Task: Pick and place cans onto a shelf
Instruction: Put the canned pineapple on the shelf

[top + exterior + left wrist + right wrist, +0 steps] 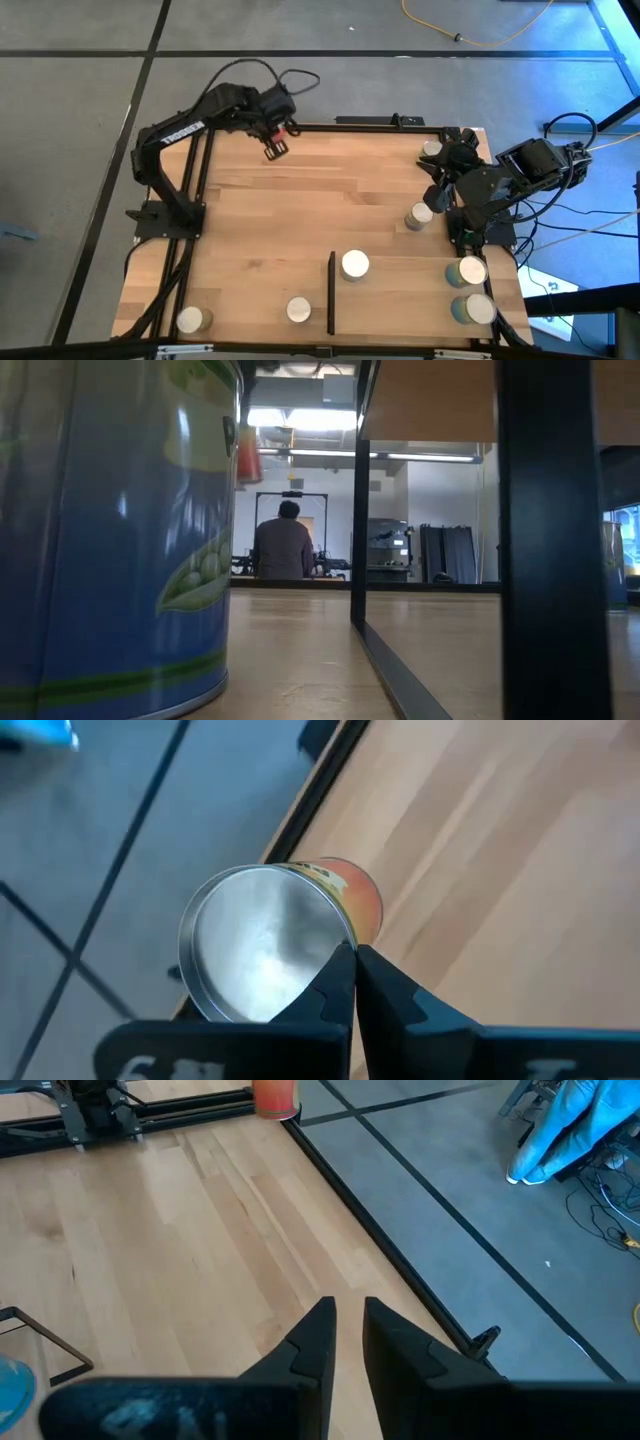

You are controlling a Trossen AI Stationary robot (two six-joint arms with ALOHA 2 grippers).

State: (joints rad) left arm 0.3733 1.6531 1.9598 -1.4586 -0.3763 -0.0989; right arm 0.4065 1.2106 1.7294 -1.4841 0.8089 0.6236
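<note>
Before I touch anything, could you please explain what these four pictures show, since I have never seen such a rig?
Two dark robot arms work at a wooden table. One camera looks down from above, one sits at table height behind a blue pea can, and one rides on each wrist. The left gripper, at the far edge, is shut on the rim of an orange-labelled can, lifted off the table. The right gripper hangs open, empty. Other cans stand about; one is on the shelf.

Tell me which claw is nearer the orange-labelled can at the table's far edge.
Left. The left claw is shut, its tips meeting over the rim of the orange-labelled can at the far edge. The right claw sits across the table by the right edge.
</note>
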